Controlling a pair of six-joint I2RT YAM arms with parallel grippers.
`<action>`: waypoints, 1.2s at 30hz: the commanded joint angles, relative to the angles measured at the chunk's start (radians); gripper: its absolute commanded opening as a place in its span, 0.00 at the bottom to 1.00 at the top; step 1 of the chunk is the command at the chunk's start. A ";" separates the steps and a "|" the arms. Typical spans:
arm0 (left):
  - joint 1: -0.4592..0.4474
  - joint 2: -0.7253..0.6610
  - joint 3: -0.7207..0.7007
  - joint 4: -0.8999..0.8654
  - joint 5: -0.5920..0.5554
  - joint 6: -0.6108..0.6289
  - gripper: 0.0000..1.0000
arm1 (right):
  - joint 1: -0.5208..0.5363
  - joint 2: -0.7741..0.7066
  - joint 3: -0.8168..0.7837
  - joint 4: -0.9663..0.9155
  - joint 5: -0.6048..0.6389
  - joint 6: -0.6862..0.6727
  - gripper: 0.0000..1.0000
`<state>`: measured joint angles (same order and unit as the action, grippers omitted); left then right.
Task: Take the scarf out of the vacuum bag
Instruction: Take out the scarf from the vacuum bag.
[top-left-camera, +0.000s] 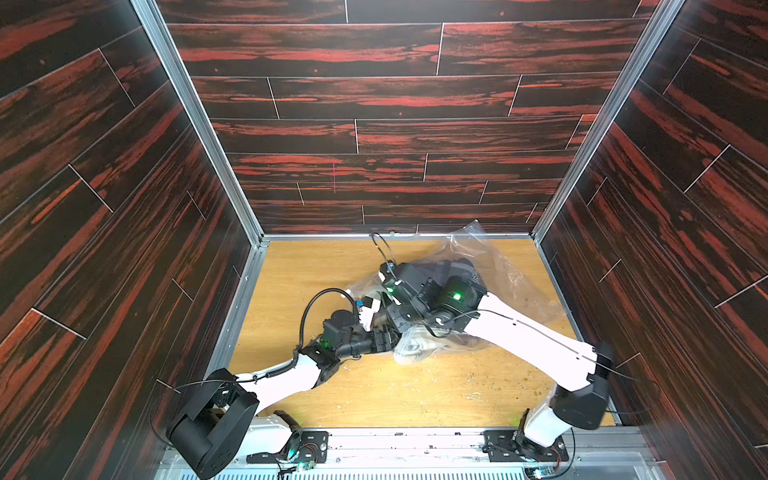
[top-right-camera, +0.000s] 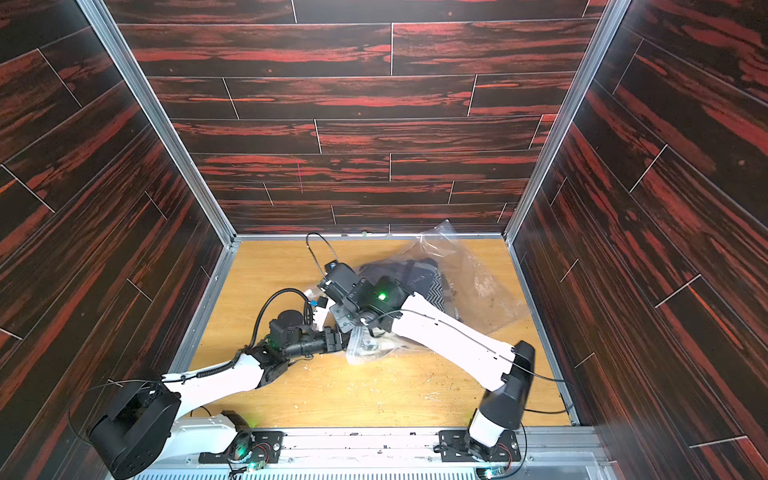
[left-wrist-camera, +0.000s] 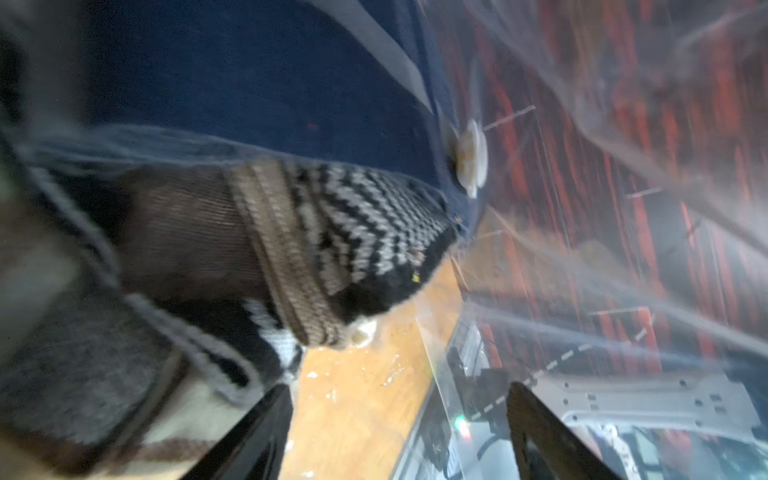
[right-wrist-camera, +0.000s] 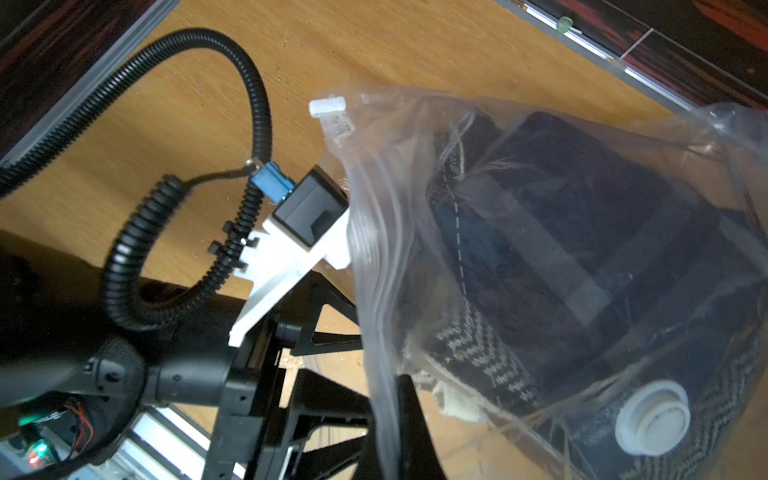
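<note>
The vacuum bag (top-left-camera: 513, 270) (top-right-camera: 478, 266) lies crumpled on the wooden floor at the back right. Through its clear plastic (right-wrist-camera: 623, 137) the scarf (right-wrist-camera: 582, 232) (left-wrist-camera: 332, 232) shows, navy with black-and-white zigzag and brown stripes. The white valve disc (right-wrist-camera: 651, 417) (left-wrist-camera: 471, 158) sits on the bag's face. My right gripper (right-wrist-camera: 388, 419) is shut on the bag's mouth edge, holding the plastic up. My left gripper (left-wrist-camera: 399, 432) is open at the bag's mouth, one finger (left-wrist-camera: 257, 432) beside the scarf, with only floor and film between its jaws. In both top views the arms hide the mouth.
Dark wood-patterned walls with aluminium posts (top-left-camera: 199, 120) close the cell on three sides. The wooden floor (top-left-camera: 415, 390) carries scattered crumbs. The bag's white zip slider (right-wrist-camera: 327, 106) hangs at the mouth corner. The left arm's cable loop (right-wrist-camera: 253, 104) stands near the bag.
</note>
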<state>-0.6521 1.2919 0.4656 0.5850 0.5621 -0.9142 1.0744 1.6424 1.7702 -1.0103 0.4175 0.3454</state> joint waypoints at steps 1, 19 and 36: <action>-0.080 -0.046 -0.028 0.004 -0.068 0.029 0.83 | 0.000 -0.049 -0.007 -0.020 0.019 0.047 0.00; -0.140 0.056 0.076 -0.074 -0.097 0.061 0.83 | 0.031 -0.250 -0.196 -0.011 0.025 0.081 0.00; -0.107 0.085 0.192 -0.182 -0.314 0.101 0.81 | 0.045 -0.207 -0.171 0.099 0.029 -0.019 0.00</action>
<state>-0.7834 1.4189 0.6178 0.4446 0.3355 -0.8410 1.1080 1.4395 1.5906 -0.9550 0.4465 0.3420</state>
